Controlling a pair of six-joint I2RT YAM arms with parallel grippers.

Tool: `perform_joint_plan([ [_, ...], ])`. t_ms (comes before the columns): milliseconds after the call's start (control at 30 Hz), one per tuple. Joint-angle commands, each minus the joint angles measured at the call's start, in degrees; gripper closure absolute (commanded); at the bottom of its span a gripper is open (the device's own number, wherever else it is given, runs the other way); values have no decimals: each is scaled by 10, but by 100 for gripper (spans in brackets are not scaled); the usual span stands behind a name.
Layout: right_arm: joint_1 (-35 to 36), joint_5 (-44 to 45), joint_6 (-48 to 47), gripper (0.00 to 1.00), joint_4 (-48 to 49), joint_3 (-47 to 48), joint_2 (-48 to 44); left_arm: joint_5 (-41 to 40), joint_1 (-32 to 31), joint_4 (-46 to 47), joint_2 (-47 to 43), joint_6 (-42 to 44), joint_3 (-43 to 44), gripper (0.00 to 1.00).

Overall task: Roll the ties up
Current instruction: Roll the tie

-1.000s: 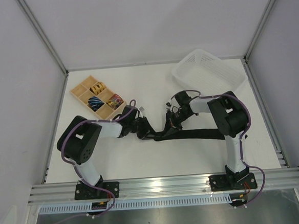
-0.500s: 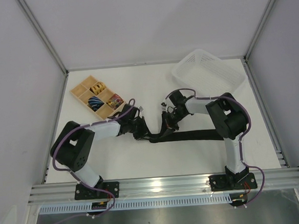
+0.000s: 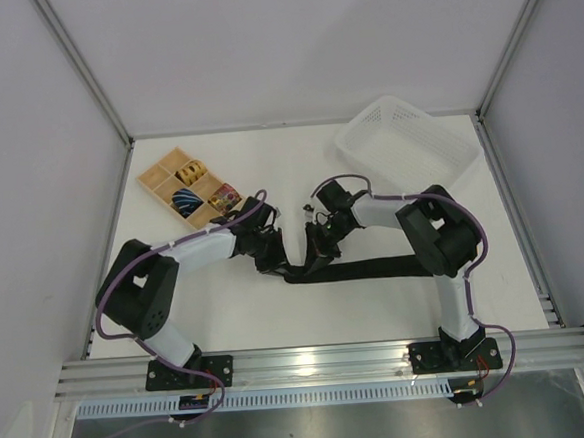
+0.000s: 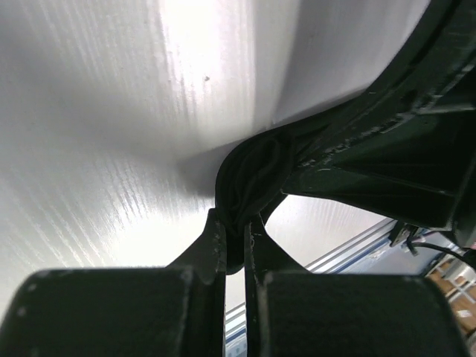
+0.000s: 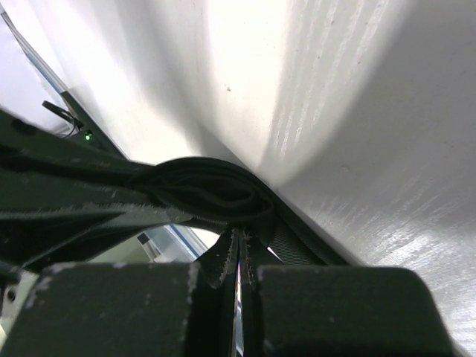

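**Meeting at the tie's left end, both grippers on one small coil**

From above, the tie (image 3: 376, 267) lies on the table (image 3: 228, 314) with its long axis running left to right, parallel to the near edge. Its free length trails off under the right arm. The left gripper (image 3: 275, 260) and the right gripper (image 3: 321, 247) converge on its left end from opposite sides. Both are about equally near, and the unrolled strip stretches away on the right arm's side.

On the left wrist camera, the fingers are pressed almost together. They pinch black fabric at the near edge of the coiled end (image 4: 249, 175), which sits just beyond the tips; the right gripper's body crowds in from the right.

On the right wrist camera, the fingers are likewise nearly closed. They appear to nip the coil's rim, though the contact is dark and hard to make out. The flat strip leads away to the lower right, so further rolling would likely travel that way.
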Motion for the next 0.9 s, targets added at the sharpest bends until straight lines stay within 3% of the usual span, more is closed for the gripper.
perform_joint_plan([
  [0, 12, 44, 3, 100, -8, 12, 0, -22, -17, -60, -13, 34, 50, 99],
  [867, 33, -5, 67, 100, 61, -36, -44, 9, -100, -76, 51, 5, 166, 100],
])
